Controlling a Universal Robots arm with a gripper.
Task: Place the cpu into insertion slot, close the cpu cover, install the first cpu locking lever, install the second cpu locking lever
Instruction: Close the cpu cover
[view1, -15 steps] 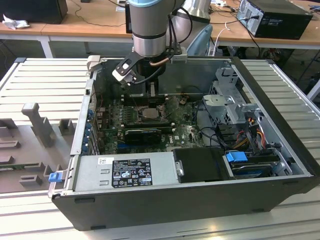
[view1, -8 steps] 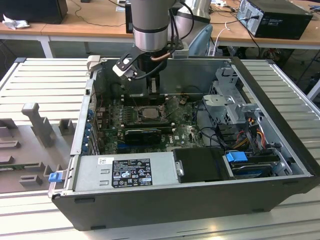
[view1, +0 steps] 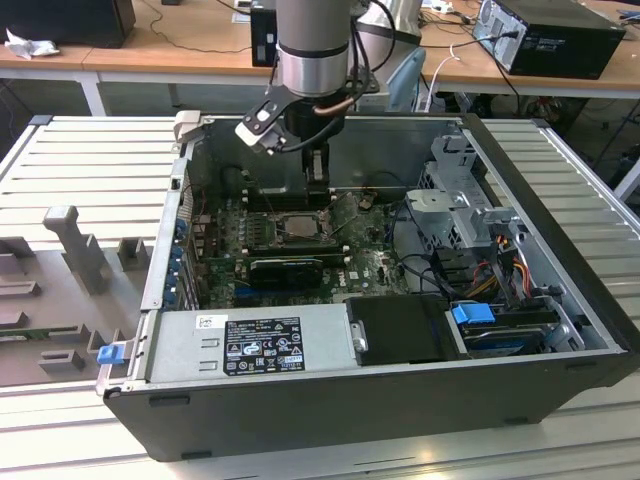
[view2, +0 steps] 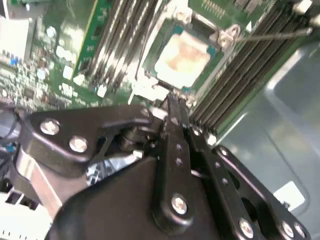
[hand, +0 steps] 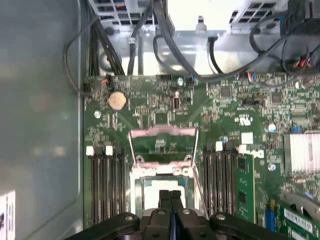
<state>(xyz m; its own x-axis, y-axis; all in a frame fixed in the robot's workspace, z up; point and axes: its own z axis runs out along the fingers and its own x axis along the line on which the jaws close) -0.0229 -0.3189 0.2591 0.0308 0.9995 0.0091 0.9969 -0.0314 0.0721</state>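
Note:
The cpu (view2: 182, 57), a pale square chip, lies flat in the insertion slot (view2: 150, 55) on the green board; it is also seen as cpu (hand: 167, 186) and cpu (view1: 297, 228). The cpu cover (hand: 162, 132) stands raised from its hinge edge at one side of the slot, its window open to the board behind. A thin wire lever (view2: 272, 34) sticks out past one corner of the slot. My gripper (hand: 171, 199) is shut with nothing between its fingers. It hovers at the slot's edge, as gripper (view2: 172, 102) and gripper (view1: 316, 180) also show.
Long black memory slots (hand: 107, 185) flank the socket, with more memory slots (hand: 222, 180) on the other side. A black finned card (view1: 287, 268) lies just in front. The power supply (view1: 250, 345), drive cage (view1: 455, 215), cables (hand: 165, 40) and case wall (hand: 40, 125) hem in the board.

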